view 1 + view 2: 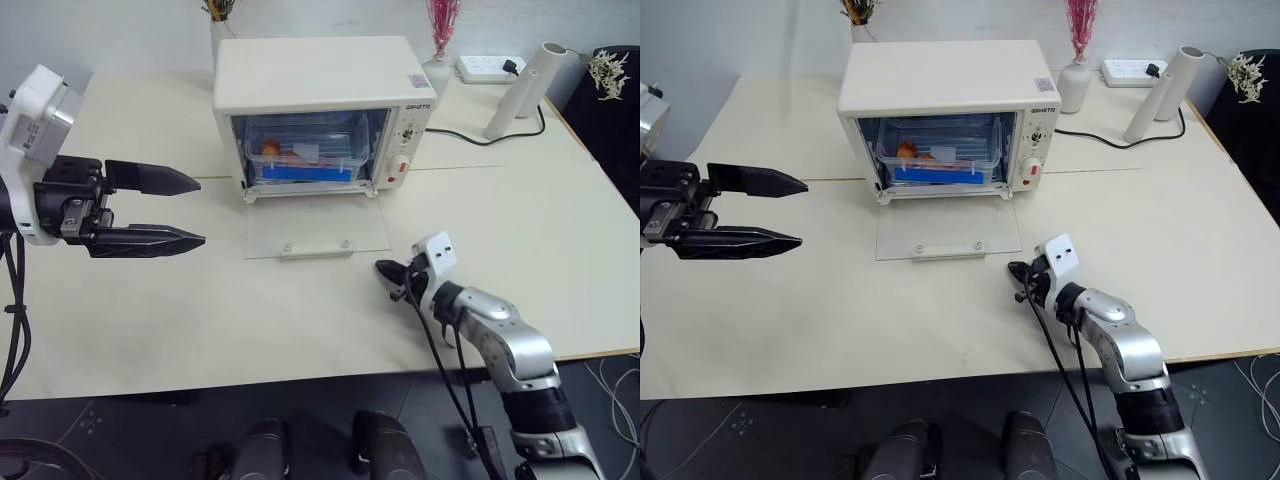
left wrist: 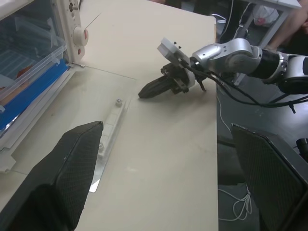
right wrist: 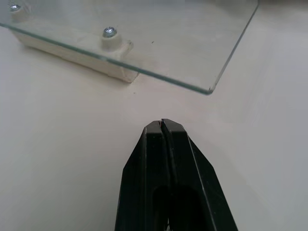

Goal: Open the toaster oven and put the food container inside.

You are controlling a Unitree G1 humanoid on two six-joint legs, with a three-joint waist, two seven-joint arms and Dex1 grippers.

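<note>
The left gripper [image 1: 178, 210] was seen spread wide and empty, held above the table [image 1: 150, 300] well to the left of the toaster oven [image 1: 320, 110]. The right gripper [image 1: 388, 270] was pressed fully shut on nothing, low over the table just short of the near right corner of the glass door [image 1: 315, 225] (which lay folded down flat). The food container [image 1: 305, 150] was seen inside the oven on the rack, its blue strip facing the opening.
</note>
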